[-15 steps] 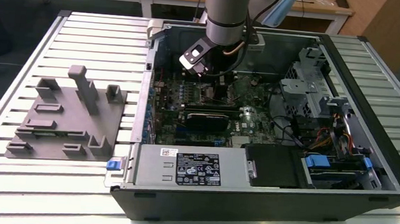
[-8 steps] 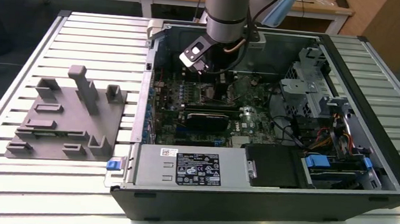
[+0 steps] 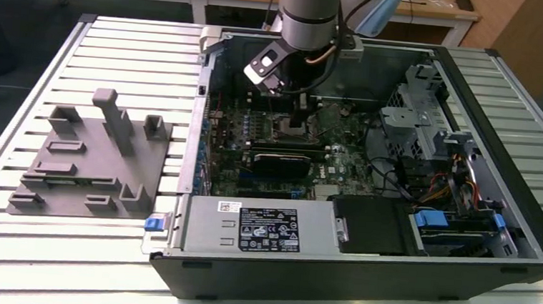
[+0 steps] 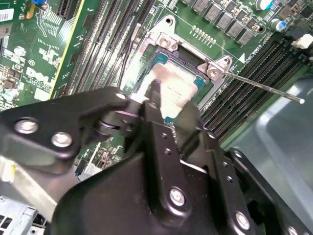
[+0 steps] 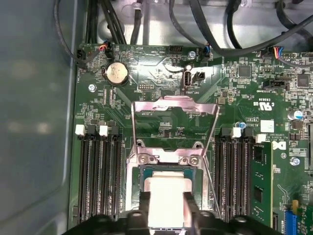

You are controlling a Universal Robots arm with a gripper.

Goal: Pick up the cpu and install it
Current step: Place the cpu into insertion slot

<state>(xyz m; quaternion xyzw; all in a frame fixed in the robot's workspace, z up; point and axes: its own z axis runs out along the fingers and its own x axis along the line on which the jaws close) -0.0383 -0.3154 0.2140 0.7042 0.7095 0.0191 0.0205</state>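
Note:
The cpu (image 5: 166,193), a small square chip with a pale silver top, lies in or just over the motherboard socket (image 5: 142,174). It also shows in the second wrist view as the cpu (image 4: 178,83). My gripper (image 5: 167,208) reaches down into the open computer case, one black finger against each side of the chip, not yet shut on it. In the exterior view the gripper (image 3: 298,125) hangs over the middle of the board, and it hides the chip there. The second wrist view has the gripper (image 4: 171,105) right at the socket.
The socket's metal load plate (image 5: 173,105) stands flipped open, and its thin lever (image 4: 264,87) sticks out sideways. Memory slots (image 5: 98,171) flank the socket. A black ribbed module (image 3: 281,163) lies close to it. A grey fixture (image 3: 90,157) sits on the slatted table at the exterior view's left.

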